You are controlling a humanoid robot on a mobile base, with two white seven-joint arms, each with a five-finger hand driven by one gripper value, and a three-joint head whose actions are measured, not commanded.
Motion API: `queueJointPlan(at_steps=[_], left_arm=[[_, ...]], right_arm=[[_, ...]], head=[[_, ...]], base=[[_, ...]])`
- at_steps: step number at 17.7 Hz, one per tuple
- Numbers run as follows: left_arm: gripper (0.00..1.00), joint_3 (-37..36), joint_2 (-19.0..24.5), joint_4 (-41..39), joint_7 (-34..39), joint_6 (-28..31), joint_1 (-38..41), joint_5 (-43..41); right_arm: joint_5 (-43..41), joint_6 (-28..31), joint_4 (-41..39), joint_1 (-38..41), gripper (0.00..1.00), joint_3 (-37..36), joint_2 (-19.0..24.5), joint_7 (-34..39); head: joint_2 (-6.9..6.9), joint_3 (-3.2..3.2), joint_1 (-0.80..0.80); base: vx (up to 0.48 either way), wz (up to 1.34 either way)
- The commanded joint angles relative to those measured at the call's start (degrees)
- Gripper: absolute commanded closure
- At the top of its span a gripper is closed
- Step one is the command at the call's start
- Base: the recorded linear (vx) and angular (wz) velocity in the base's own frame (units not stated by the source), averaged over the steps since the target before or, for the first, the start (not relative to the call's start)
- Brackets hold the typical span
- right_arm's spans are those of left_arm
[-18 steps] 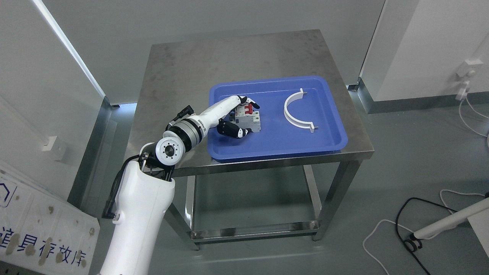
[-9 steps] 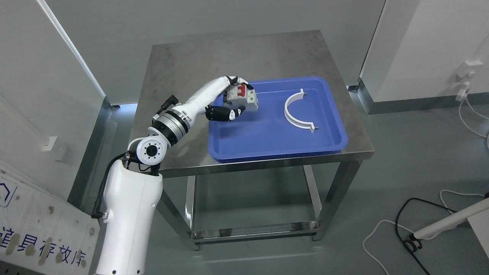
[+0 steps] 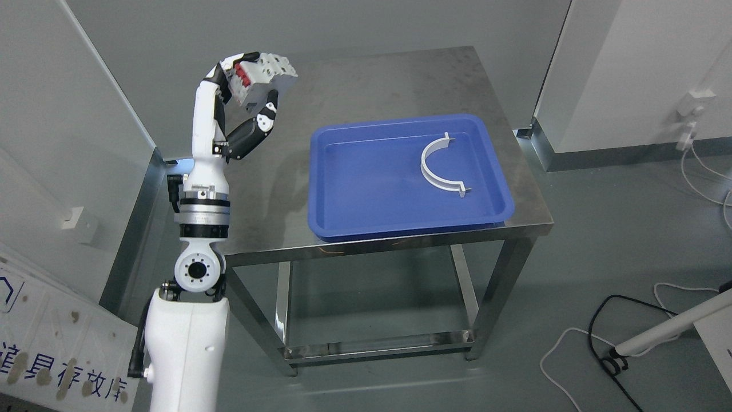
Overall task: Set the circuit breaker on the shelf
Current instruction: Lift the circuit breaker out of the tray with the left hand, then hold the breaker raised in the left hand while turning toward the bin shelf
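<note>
While the left hand (image 3: 251, 86) grips the circuit breaker (image 3: 264, 77) high above the table's (image 3: 366, 80) left edge, apparently for carrying shelfward, the tray (image 3: 372, 189) keeps only a white bracket (image 3: 437, 166)

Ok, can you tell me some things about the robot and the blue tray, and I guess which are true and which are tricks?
1. The left hand is holding the circuit breaker up in the air. True.
2. The circuit breaker is lying in the blue tray. False: it is up in the hand, off to the left of the tray.
3. A white curved piece lies in the tray. True.
4. The tray sits on the floor. False: it sits on the metal table.
5. The curved piece is the only thing in the tray. True.
6. The robot's right hand is helping hold the breaker. False: no right hand shows in the picture.
</note>
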Motion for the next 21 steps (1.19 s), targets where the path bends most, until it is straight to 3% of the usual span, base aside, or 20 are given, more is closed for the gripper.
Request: queueJointPlan(at_steps=[1, 4, 10, 14, 19, 21], left_arm=[[0.97, -1.1, 0.9, -16.8, 2.3, -0.9, 15.1, 6.3], [0.97, -0.2, 0.9, -18.5, -1.4, 0.1, 17.5, 8.4], [0.97, 6.5, 0.9, -18.6, -2.0, 9.2, 16.1, 14.8], [0.96, 7.7, 0.9, -18.6, -11.1, 9.1, 16.6, 14.8], [0.96, 11.5, 0.9, -18.6, -11.4, 8.6, 14.2, 14.8], [0.96, 12.0, 0.9, -18.6, -11.8, 5.7, 12.2, 14.8]], right_arm=[[0.0, 0.0, 0.0, 0.0, 0.00, 0.0, -1.0, -0.4], [0.0, 0.0, 0.0, 0.0, 0.00, 0.0, -1.0, -0.4], [0.0, 0.0, 0.0, 0.0, 0.00, 0.0, -1.0, -0.4], [0.0, 0.0, 0.0, 0.0, 0.00, 0.0, -1.0, -0.4], [0.0, 0.0, 0.0, 0.0, 0.00, 0.0, -1.0, -0.4], [0.0, 0.0, 0.0, 0.0, 0.00, 0.0, -1.0, -0.4]], head=[[0.00, 0.00, 0.00], [0.00, 0.00, 0.00], [0.00, 0.00, 0.00], [0.00, 0.00, 0.00], [0.00, 0.00, 0.00], [0.00, 0.00, 0.00]], base=[[-0.052, -0.08], [-0.112, -0.01], [-0.288, 0.10], [-0.251, -0.19], [-0.316, -0.33], [-0.380, -0.11]])
